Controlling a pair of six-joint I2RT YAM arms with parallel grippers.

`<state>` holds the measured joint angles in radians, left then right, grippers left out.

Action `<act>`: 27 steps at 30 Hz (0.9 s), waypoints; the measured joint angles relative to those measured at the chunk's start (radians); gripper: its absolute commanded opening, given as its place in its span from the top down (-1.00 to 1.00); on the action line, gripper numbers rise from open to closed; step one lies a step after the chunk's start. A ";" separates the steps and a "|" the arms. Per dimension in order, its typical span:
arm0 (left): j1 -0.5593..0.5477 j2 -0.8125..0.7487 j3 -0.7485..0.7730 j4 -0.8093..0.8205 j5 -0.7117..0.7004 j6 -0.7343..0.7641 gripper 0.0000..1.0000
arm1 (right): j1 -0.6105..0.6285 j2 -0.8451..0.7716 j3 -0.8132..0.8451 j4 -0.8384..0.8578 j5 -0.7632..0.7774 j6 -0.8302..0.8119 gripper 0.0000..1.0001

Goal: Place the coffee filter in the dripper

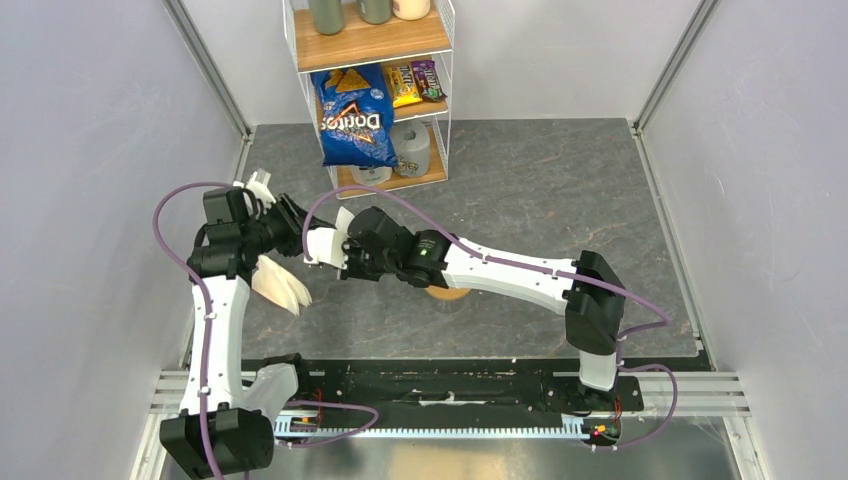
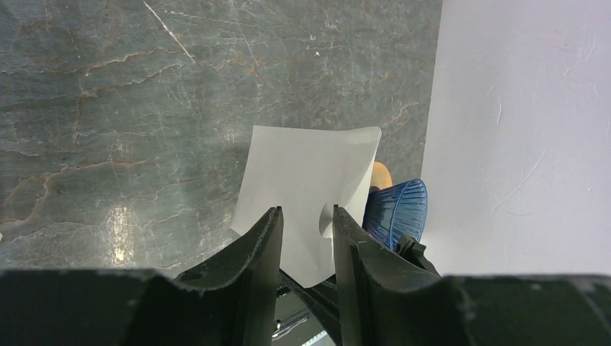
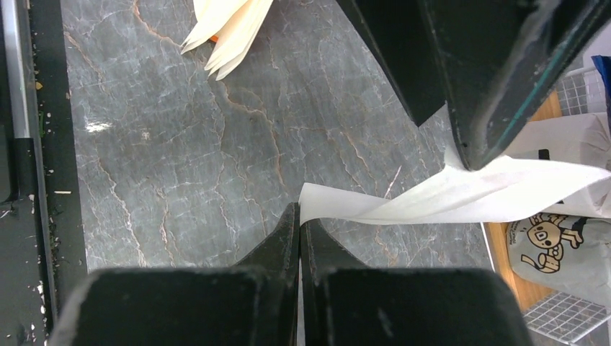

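The coffee filter [image 2: 306,180] stretches lengthwise between both arms. The right pincer [image 3: 300,223] is pinched tight on one corner, and the left pincer [image 2: 308,211] is narrowly parted around the other end. The dripper [image 2: 400,209] sits just beside the left pincer, but nearer the right arm. Grey marbled tabletop [image 3: 180,158] lies beneath.

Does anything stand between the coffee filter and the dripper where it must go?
Nothing visible in the left wrist view: the coffee filter, pinched by the right hand, hangs right beside the dripper. From above, the right arm hides the dripper.
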<state>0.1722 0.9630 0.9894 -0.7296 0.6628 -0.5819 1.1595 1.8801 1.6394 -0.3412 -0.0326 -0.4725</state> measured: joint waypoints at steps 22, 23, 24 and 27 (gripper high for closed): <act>-0.074 0.039 0.034 -0.037 -0.037 0.105 0.29 | -0.044 0.000 0.000 -0.043 -0.067 -0.005 1.00; -0.074 0.039 0.035 -0.042 -0.043 0.106 0.30 | -0.044 0.000 0.000 -0.043 -0.066 -0.005 1.00; -0.074 0.039 0.035 -0.045 -0.051 0.106 0.31 | -0.044 0.000 0.000 -0.043 -0.064 -0.005 1.00; -0.074 0.039 0.035 -0.048 -0.069 0.106 0.33 | -0.044 0.000 0.000 -0.043 -0.056 -0.008 1.00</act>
<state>0.0986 1.0016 1.0241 -0.7776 0.5934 -0.4763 1.1152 1.8797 1.6398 -0.3840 -0.0887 -0.4801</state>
